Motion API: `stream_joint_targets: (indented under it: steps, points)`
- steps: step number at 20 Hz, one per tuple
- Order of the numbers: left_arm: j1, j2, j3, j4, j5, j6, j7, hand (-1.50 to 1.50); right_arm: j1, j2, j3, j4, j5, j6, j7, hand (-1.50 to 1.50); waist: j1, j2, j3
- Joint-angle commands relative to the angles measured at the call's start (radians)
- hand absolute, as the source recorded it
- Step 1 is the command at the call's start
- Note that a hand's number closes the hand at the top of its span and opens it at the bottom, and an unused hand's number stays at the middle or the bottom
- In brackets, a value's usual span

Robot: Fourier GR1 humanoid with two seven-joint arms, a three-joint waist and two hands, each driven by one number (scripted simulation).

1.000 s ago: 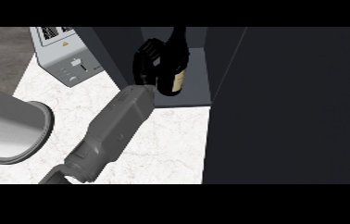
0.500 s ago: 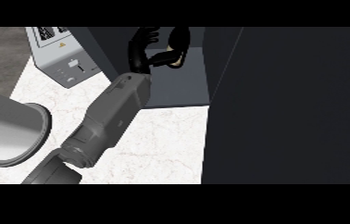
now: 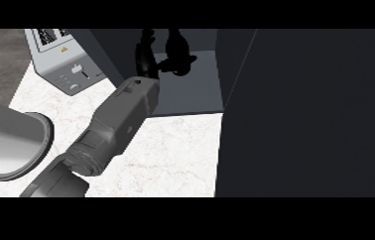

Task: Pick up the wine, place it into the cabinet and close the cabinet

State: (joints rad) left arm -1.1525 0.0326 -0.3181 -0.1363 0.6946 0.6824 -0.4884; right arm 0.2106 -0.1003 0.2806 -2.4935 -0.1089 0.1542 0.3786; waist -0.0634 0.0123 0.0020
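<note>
- I count one hand [image 3: 162, 55] on one grey forearm [image 3: 121, 120].
- I see one open cabinet [image 3: 190, 92].
- One grey appliance [image 3: 67, 60] stands left.
- One round metal basin [image 3: 18, 145].

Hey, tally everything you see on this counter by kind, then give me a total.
Dark open-fronted cabinet: 1
Grey appliance with a white label: 1
Grey round metal basin: 1
Black hand: 1
Wine bottle: cannot make out in the shadow
Total: 4

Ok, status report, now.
Left hand inside cabinet, grip unclear; right hand unseen. Wine not distinguishable in the shadow. Door open.
</note>
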Motion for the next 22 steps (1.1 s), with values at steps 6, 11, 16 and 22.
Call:
stream_joint_targets:
  steps: [6, 11, 16, 22]
  points:
    - [-0.031, 0.055, 0.019, 0.055, -0.020, 0.001, -0.002, -1.50, 0.060, -0.020, -0.006, -0.158, -0.097, 0.019, 0.053, -1.50, -0.005, 0.006, -0.002]
    - [0.002, 0.081, 0.020, 0.024, -0.035, -0.101, -0.072, -1.50, 0.031, 0.004, 0.021, -0.147, -0.053, -0.011, 0.080, -1.50, 0.009, 0.005, -0.004]
    - [-0.010, 0.036, 0.037, -0.004, -0.038, -0.112, -0.108, -1.50, 0.116, -0.027, -0.040, -0.169, -0.140, 0.036, 0.032, -1.50, 0.011, -0.002, -0.002]
    - [0.007, 0.067, 0.060, -0.095, -0.026, -0.262, -0.131, -1.50, 0.136, -0.030, -0.027, -0.204, -0.111, 0.034, 0.048, -1.50, 0.036, -0.015, -0.002]
